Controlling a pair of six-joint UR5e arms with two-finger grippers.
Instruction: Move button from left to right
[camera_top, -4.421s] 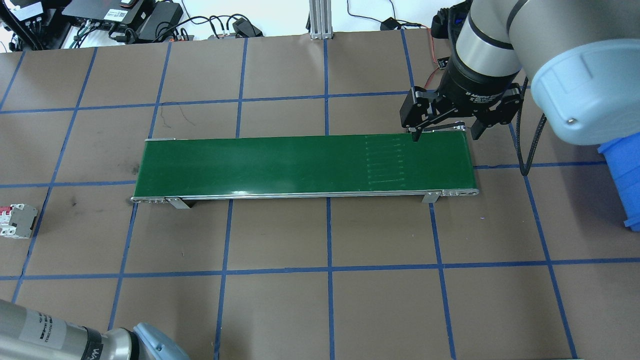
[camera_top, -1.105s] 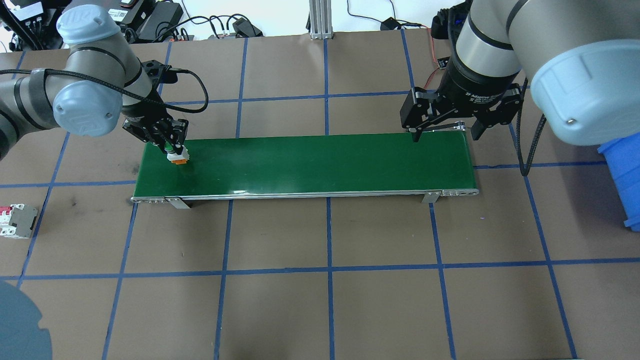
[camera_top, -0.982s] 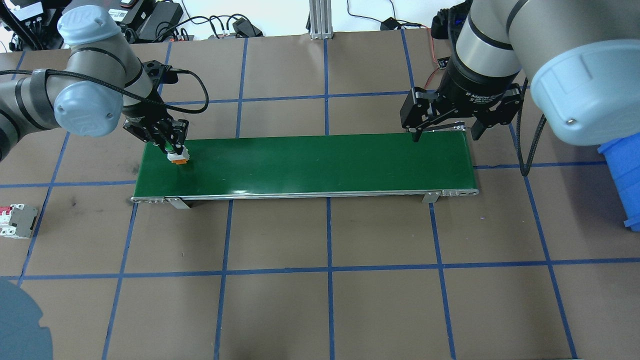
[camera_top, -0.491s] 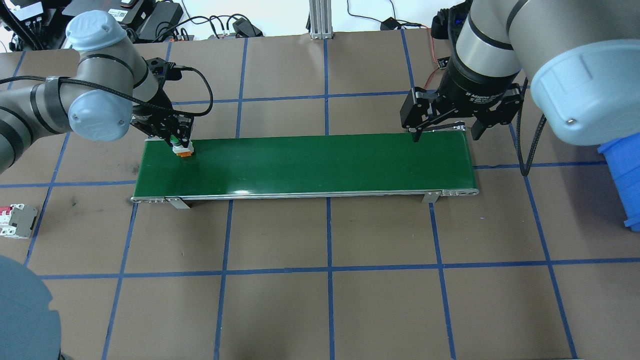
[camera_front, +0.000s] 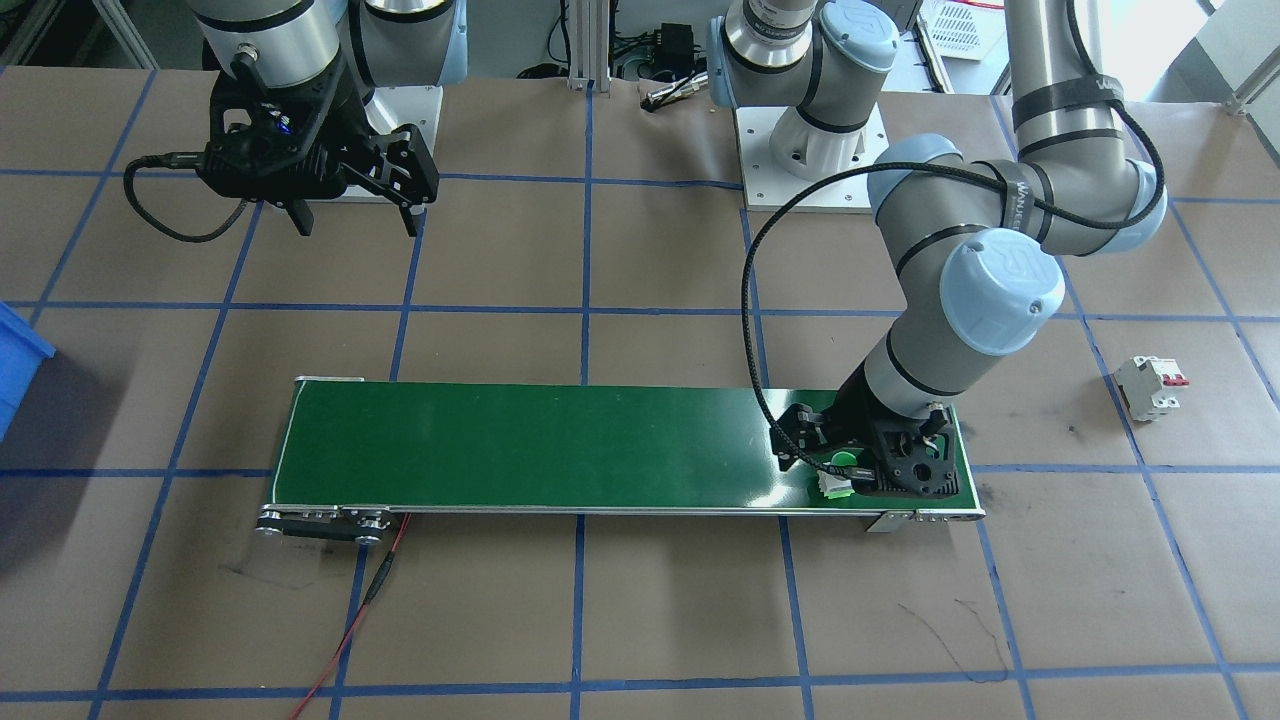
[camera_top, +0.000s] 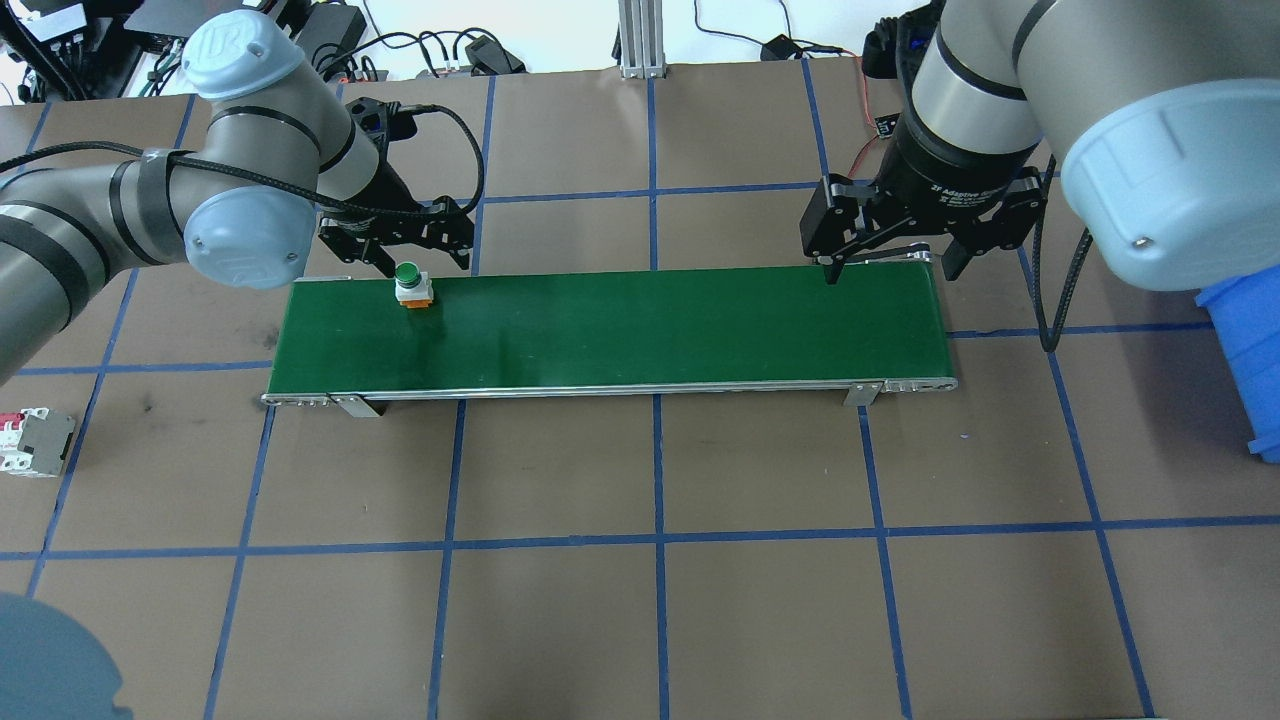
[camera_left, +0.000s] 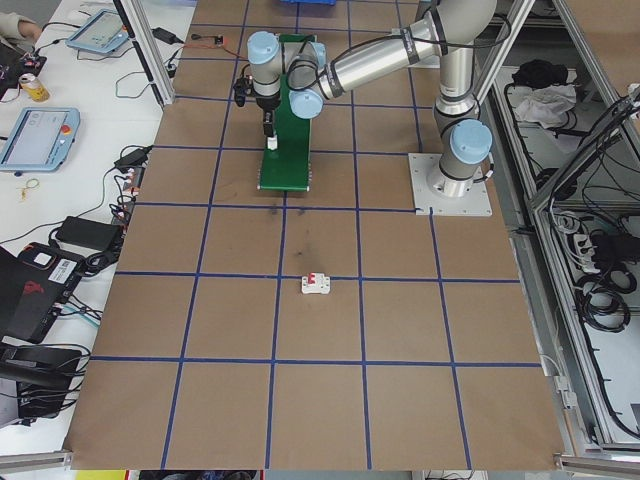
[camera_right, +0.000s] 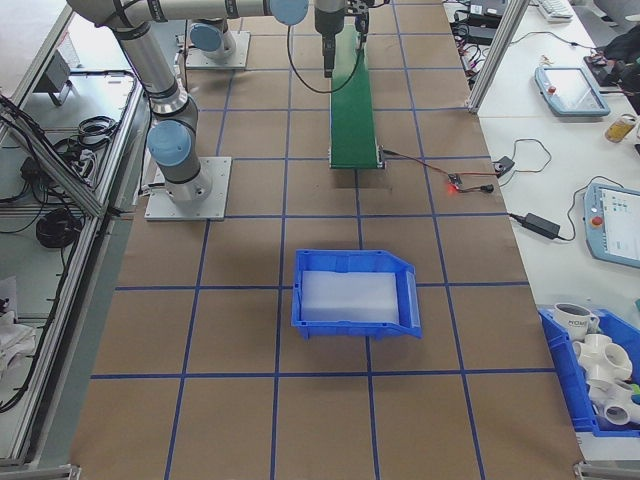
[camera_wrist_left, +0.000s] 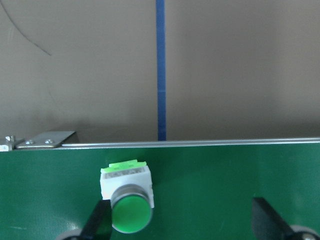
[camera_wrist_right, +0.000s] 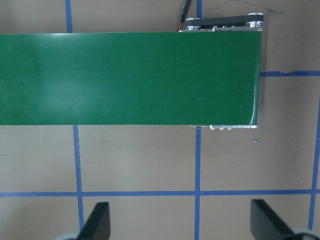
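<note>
My left hand (camera_top: 412, 255) is spread, hanging just behind the button (camera_top: 411, 283), which stands free near the left end of the green conveyor belt (camera_top: 650, 325). My right hand (camera_top: 885, 262) waits spread at the far end. One finger (camera_wrist_left: 96, 225) sits close; lifting carelessly could tip the button

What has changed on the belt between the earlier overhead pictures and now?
The left end effector brought the button onto the left end of the green belt, then let go: its fingers now stand open and lifted toward the far edge, with the button standing alone, green cap up. The right end effector stayed open at the belt's right end, and the circuit breaker has not moved.
</note>
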